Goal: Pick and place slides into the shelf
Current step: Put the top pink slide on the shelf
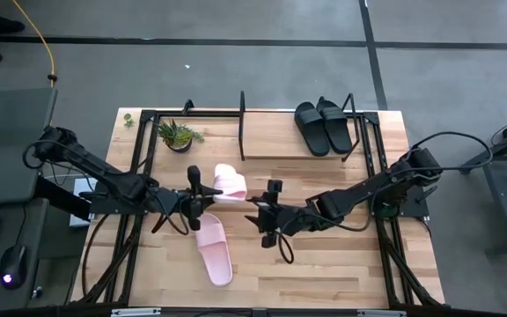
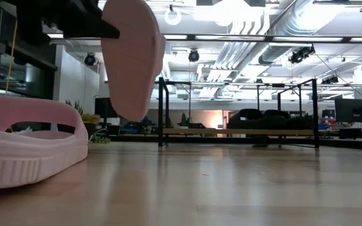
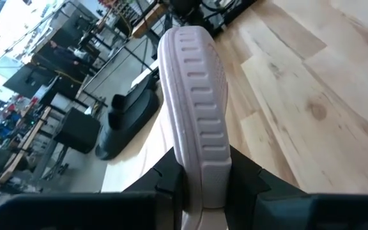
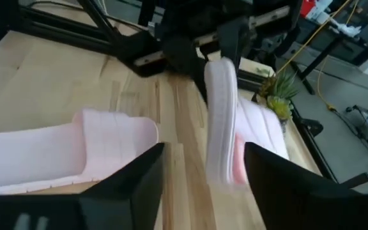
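Left end effector (image 1: 202, 195) near the middle of the tabletop (image 1: 324, 264), closed on a pink slide (image 1: 229, 183) and holding it on edge above the wood; ribbed sole seen between the two fingers (image 3: 171, 182) in the left wrist view. Same slide hanging in the air in the low view, toe pointing down, not touching the tabletop.

Right end effector (image 1: 265, 215) just beside that slide, on the opposite side from the left one, fingers (image 4: 136, 185) spread wide with the raised slide standing between them and touching neither. Holding nothing.

Second pink slide (image 1: 214, 251) flat on the tabletop, in front of the left end effector, strap up, near the front edge; large and close at the left of the low view.

Two black slides (image 1: 322, 126) side by side on the shelf (image 1: 271, 150), in its right part, at the far side of the tabletop. Rest of the shelf board bare.

Small plant (image 1: 179, 136) in a pot on the tabletop, at the left end of the shelf
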Robot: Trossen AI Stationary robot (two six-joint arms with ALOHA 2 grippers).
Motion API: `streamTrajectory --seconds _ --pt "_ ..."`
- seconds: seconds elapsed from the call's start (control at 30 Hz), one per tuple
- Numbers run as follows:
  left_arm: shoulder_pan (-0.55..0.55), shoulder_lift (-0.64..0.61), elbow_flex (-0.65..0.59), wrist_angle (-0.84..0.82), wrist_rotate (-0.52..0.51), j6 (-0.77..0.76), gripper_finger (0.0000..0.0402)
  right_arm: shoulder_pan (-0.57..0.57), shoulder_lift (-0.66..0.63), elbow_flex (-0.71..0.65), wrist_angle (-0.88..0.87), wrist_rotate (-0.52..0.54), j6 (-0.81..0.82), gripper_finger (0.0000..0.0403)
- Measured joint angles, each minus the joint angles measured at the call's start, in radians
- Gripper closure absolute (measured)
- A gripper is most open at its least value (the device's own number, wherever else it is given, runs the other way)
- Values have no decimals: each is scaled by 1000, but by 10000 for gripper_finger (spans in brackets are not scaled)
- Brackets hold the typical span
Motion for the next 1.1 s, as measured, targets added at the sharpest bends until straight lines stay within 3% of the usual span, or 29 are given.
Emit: streamTrajectory --seconds 0.17,0.47,1.0,1.1 --pt "0 75 40 14 5 14 341 0 0 0 16 3 -12 166" --pt "2 192 139 -54 -18 -17 341 -2 38 0 44 29 -57 162" --pt "2 210 159 -71 -22 -36 337 -17 215 243 -196 113 -10 162" --pt "2 210 159 -86 -22 -37 338 -20 217 254 -246 177 19 162"
